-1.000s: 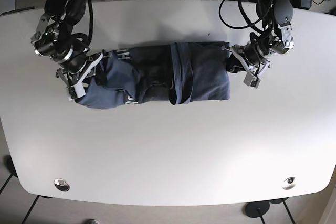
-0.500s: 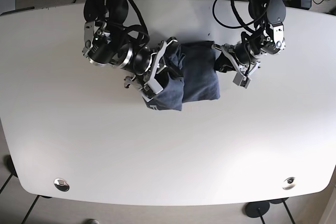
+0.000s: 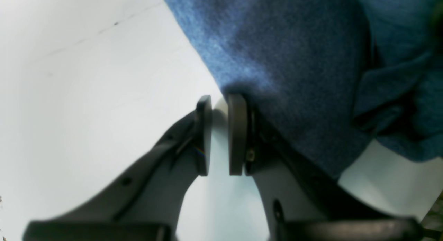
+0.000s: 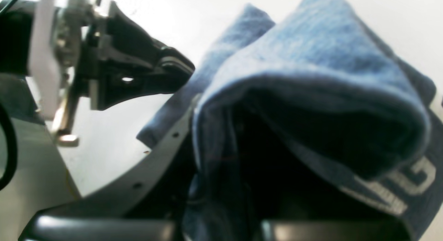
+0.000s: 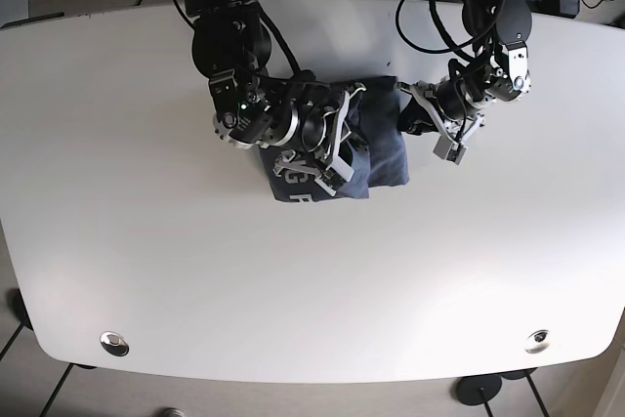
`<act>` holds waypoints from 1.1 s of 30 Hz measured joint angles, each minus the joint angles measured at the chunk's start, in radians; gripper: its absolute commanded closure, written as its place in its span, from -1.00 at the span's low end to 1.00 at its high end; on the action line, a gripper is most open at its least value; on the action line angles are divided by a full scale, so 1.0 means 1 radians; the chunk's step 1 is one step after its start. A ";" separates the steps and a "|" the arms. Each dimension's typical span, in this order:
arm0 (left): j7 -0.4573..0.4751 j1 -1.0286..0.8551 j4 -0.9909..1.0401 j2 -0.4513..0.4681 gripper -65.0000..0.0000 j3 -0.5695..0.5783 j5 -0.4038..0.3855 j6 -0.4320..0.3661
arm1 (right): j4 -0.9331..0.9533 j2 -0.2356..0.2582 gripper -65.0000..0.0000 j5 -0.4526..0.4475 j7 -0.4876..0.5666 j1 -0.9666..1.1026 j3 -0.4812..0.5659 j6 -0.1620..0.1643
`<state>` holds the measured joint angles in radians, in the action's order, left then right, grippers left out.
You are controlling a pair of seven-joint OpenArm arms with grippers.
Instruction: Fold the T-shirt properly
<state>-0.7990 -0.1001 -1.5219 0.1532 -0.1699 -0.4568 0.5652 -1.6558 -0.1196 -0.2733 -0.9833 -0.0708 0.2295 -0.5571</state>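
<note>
the shirt (image 5: 376, 148) lies bunched at upper centre of the tabletop (image 5: 312, 300), wide bare room below. right fingers (image 4: 193, 109) pinch a folded edge. left fingers (image 3: 204, 130) stand narrowly spread, empty, touching the shirt's right edge.

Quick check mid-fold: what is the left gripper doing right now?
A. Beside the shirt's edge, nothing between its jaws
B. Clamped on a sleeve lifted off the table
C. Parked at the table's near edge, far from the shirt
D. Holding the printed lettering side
A. In the left wrist view the left gripper has only bare white table showing in the narrow gap between its jaws, while the blue T-shirt lies alongside its outer jaw.
</note>
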 measured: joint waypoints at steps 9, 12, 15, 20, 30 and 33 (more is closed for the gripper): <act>0.000 0.000 0.000 0.000 0.79 0.000 0.000 0.000 | -0.030 -0.001 -0.60 -0.001 -0.002 -0.012 0.139 0.003; -0.008 -0.002 -0.018 0.000 0.79 -0.003 0.001 0.000 | -0.121 -0.001 -0.61 -0.010 0.004 0.002 0.129 0.001; -0.015 -0.007 -0.126 -0.010 0.79 -0.088 -0.004 0.005 | -0.175 -0.003 -0.61 -0.015 0.004 0.030 0.071 -0.003; -0.021 -0.047 -0.192 0.017 0.79 -0.293 0.001 0.005 | -0.231 0.006 -0.61 0.004 0.002 0.095 -0.069 -0.002; 0.005 -0.101 -0.383 0.117 0.79 -0.206 -0.014 0.006 | -0.203 0.000 -0.01 -0.005 0.045 0.152 -0.152 0.000; -0.018 -0.139 -0.392 0.114 0.80 -0.062 0.000 0.012 | -0.113 0.003 0.61 0.005 0.064 0.106 -0.198 0.000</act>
<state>-0.8173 -0.2394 -1.9141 0.2668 -0.2321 -0.4564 0.5770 -1.7691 -0.1169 -0.2684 -0.9195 0.0353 0.0311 -0.5568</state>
